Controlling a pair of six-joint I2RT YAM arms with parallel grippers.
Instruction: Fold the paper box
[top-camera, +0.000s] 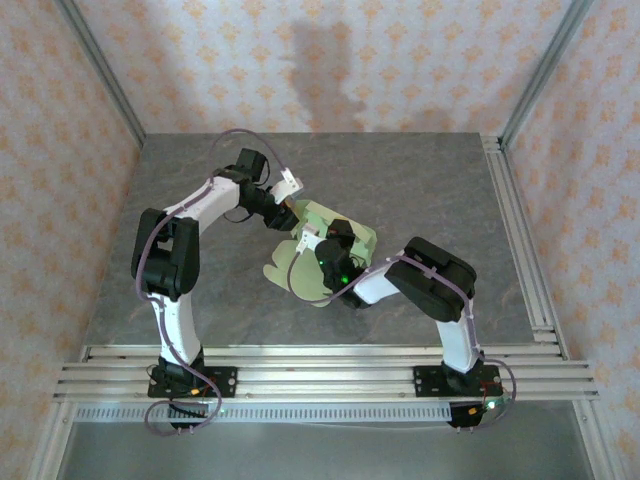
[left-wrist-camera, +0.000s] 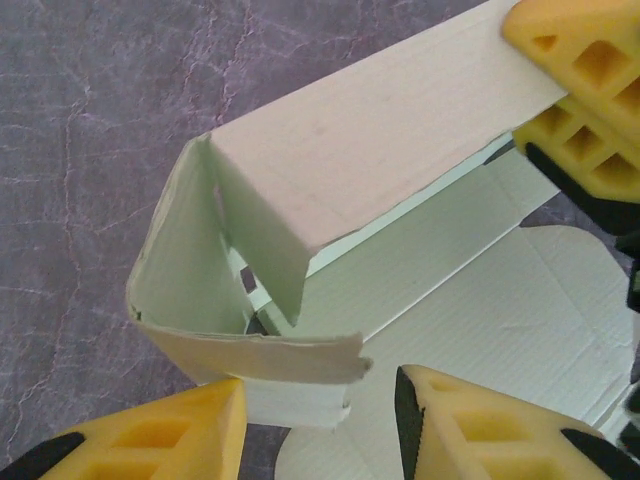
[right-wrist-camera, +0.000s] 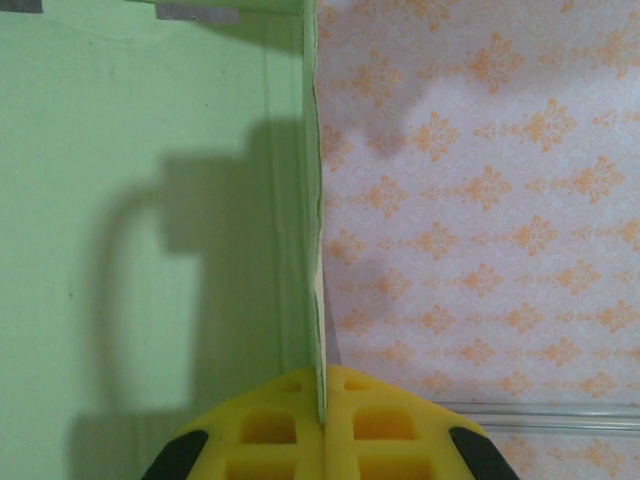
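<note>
From above, the right gripper (top-camera: 316, 240) and its wrist cover the middle of the paper box (top-camera: 285, 272), and the left gripper (top-camera: 288, 207) hides its far corner; the folds there are too small to tell. In the left wrist view the sheet runs off the right and bottom edges, both pairs of yellow fingers (left-wrist-camera: 170, 435) are cut by the frame, and one finger perhaps touches the bent flap. In the right wrist view the panel is cut off left and top, its pinched strip hidden.
</note>
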